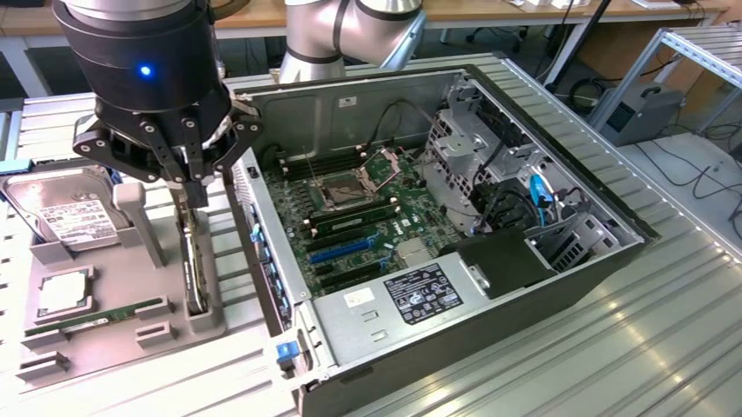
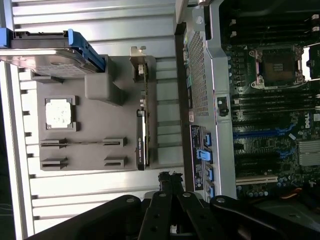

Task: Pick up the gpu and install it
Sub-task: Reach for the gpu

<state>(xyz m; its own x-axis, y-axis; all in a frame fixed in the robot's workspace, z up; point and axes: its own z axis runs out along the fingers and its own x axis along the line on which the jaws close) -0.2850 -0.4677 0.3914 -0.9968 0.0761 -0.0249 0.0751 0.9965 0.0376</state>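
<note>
Out from the tool [image 1: 197, 198] on the exterior view's left, a grey holder [image 1: 139, 282] keeps the hard drive [image 1: 64, 213], CPU [image 1: 64, 295] and RAM stick [image 1: 93, 320] in separate recesses. The gpu [image 1: 197, 269] stands on edge in a slot just below the tool, likely so its top edge can be pinched from above. The tool points straight down, fingers pressed together on nothing. The open computer case [image 1: 301, 104] sits beside it.
</note>
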